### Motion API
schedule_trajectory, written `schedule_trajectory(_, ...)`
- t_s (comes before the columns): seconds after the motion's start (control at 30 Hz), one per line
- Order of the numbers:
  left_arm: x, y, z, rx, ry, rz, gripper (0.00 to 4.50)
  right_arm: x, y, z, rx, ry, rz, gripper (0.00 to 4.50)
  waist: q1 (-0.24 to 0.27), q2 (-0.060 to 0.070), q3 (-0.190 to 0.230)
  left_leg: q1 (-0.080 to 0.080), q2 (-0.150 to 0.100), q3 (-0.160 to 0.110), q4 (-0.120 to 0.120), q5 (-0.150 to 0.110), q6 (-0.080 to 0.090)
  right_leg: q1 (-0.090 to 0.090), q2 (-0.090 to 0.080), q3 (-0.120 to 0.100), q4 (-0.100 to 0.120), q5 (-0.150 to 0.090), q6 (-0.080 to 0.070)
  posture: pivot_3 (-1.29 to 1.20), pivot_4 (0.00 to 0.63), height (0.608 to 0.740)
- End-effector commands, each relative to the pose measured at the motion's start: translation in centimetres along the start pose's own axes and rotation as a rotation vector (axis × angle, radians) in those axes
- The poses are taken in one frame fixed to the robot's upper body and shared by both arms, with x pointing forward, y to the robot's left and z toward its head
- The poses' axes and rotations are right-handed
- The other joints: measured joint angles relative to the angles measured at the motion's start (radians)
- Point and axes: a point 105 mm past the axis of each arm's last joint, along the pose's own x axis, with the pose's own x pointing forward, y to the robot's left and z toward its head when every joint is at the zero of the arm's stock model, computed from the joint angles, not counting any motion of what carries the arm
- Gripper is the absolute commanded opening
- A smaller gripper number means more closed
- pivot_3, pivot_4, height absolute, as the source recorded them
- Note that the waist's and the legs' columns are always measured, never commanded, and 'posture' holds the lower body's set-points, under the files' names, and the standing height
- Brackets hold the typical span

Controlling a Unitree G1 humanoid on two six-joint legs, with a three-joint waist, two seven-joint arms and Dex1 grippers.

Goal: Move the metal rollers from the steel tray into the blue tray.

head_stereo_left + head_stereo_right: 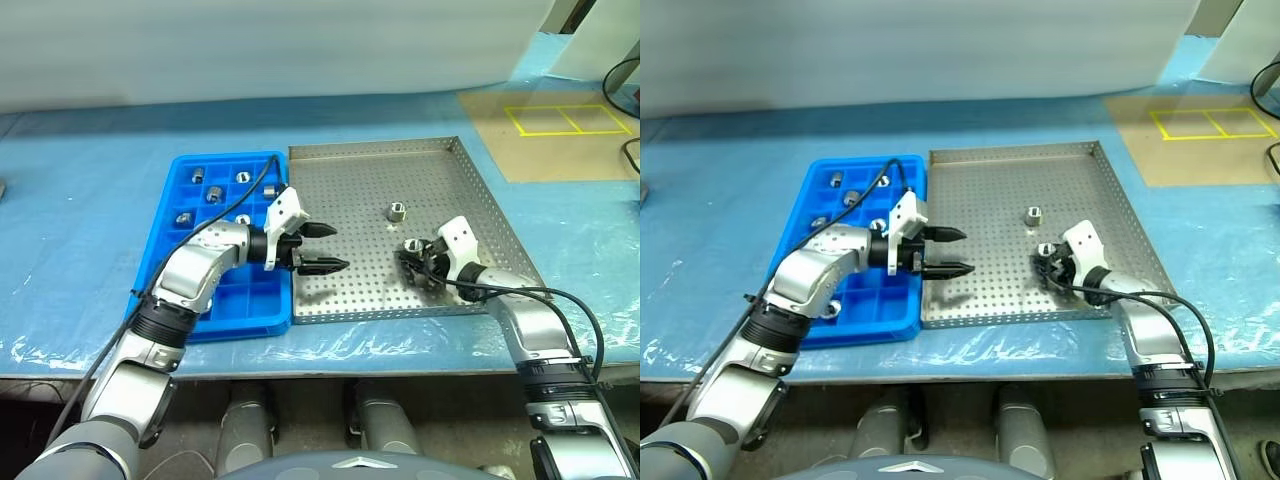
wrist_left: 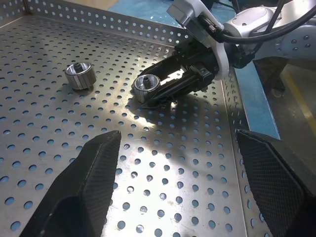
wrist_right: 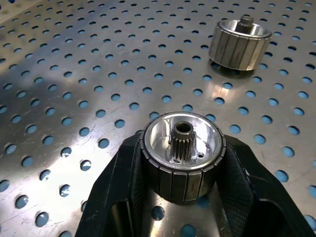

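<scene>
Two metal rollers (image 3: 181, 155) remain on the steel tray (image 1: 440, 160): my right pincer (image 3: 181, 197) pinches one near the front rim for lifting; my left pincer (image 1: 325, 248) hovers spread beside the blue tray (image 1: 225, 300).

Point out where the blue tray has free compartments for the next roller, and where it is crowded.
The blue tray is crowded in its far rows, where metal rollers already sit. Its near rows, by the front rim, look free but for one roller at the left, though the left gripper's arm lies across part of them. The right gripper grips a roller.
</scene>
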Motion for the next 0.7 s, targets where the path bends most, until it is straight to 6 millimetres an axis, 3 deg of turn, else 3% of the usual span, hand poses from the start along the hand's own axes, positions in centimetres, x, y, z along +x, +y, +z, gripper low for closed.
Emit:
schedule_trajectory(0.03, -0.2, -0.2, 2.1, 0.054, -0.036, 0.002, 3.94, 0.2, 0.1, 0.7, -0.032, -0.015, 0.005, 1.63, 0.000, 0.000, 0.000, 0.000, 0.000, 0.000, 0.000, 0.000, 0.000, 0.000, 0.000, 0.000, 0.000, 0.000, 0.000, -0.30, 0.150, 0.740)
schedule_trajectory(0.2, -0.8, 0.4, 3.2, 0.088, -0.034, 0.049, 3.94, 0.3, 0.3, 2.9, -0.088, -0.056, 0.012, 1.63, 0.000, 0.000, 0.000, 0.000, 0.000, 0.000, 0.000, 0.000, 0.000, 0.000, 0.000, 0.000, 0.000, 0.000, 0.000, -0.28, 0.150, 0.740)
schedule_trajectory(0.3, -1.9, 1.3, 3.7, 0.095, -0.037, 0.103, 3.94, 0.2, 1.9, 6.5, -0.126, -0.150, 0.089, 1.63, -0.002, 0.000, 0.000, 0.000, 0.000, 0.000, 0.000, 0.000, 0.000, 0.000, 0.000, 0.000, 0.000, 0.000, 0.000, -0.26, 0.150, 0.740)
schedule_trajectory(0.43, -4.6, 1.6, 4.0, 0.090, -0.054, 0.171, 3.94, 0.4, 6.1, 10.2, -0.218, -0.221, 0.282, 1.63, -0.002, 0.000, 0.000, 0.000, 0.001, 0.000, -0.002, 0.001, -0.001, -0.002, 0.001, 0.000, 0.001, 0.000, 0.000, -0.19, 0.150, 0.740)
schedule_trajectory(0.57, -7.3, 1.8, 2.9, 0.085, -0.033, 0.258, 3.94, 1.1, 10.2, 11.6, -0.273, -0.246, 0.484, 1.63, 0.014, 0.001, 0.000, 0.000, 0.001, 0.000, -0.006, 0.001, -0.002, -0.002, 0.001, -0.001, -0.001, 0.000, -0.001, -0.10, 0.150, 0.740)
schedule_trajectory(0.7, -9.1, 1.9, 2.1, 0.077, -0.021, 0.327, 3.94, 2.0, 11.9, 12.3, -0.300, -0.259, 0.575, 1.63, 0.042, 0.001, 0.000, -0.002, 0.001, 0.000, -0.006, 0.001, -0.002, -0.004, 0.000, -0.001, -0.001, 0.000, -0.001, 0.01, 0.150, 0.740)
